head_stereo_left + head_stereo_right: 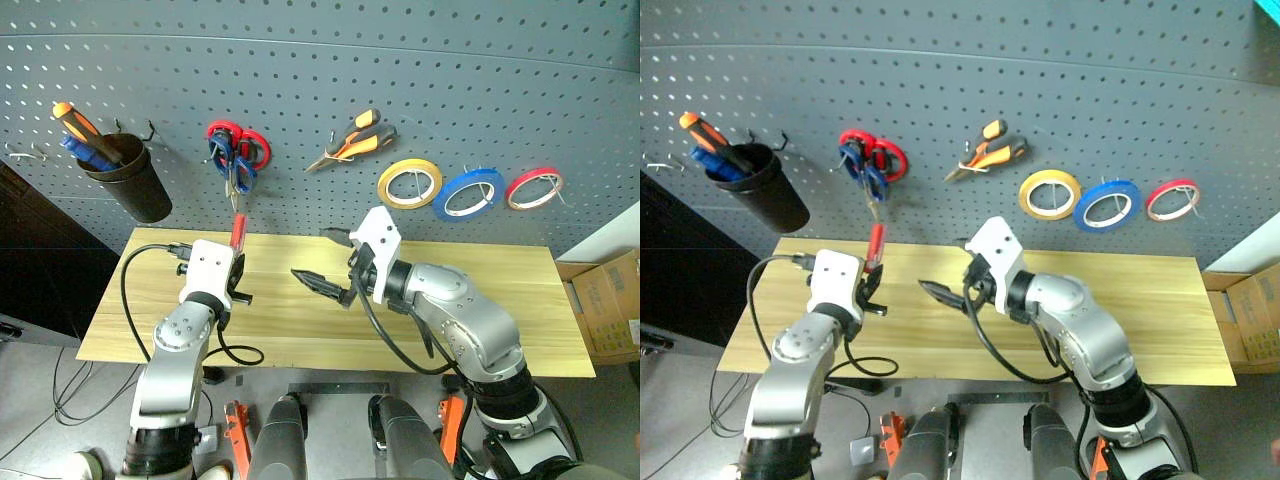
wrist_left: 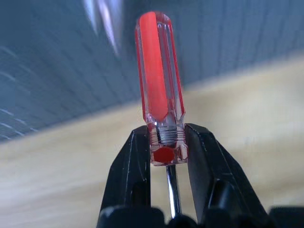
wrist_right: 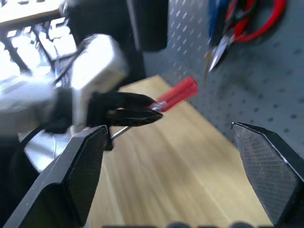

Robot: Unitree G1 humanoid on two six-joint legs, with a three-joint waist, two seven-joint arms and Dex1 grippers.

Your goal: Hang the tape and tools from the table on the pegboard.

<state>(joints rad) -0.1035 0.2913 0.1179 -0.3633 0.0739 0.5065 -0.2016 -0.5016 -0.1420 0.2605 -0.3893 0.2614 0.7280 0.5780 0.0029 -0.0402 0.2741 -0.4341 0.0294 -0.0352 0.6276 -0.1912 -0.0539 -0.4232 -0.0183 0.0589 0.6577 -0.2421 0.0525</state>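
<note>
- Left hand (image 2: 166, 152): clenched on a red-handled screwdriver (image 1: 238, 232), handle toward the pegboard (image 1: 330, 60), above the worktop (image 1: 520, 300).
- Right hand (image 1: 330, 262): released, fingers spread wide, over the worktop.
- Blue tape (image 1: 468, 193), pliers (image 1: 352, 141) and scissors (image 1: 236, 155): hanging on the pegboard, above the worktop.

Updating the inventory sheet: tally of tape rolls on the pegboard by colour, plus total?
Yellow roll: 1
Blue roll: 1
Red roll: 1
Total on the pegboard: 3
</note>
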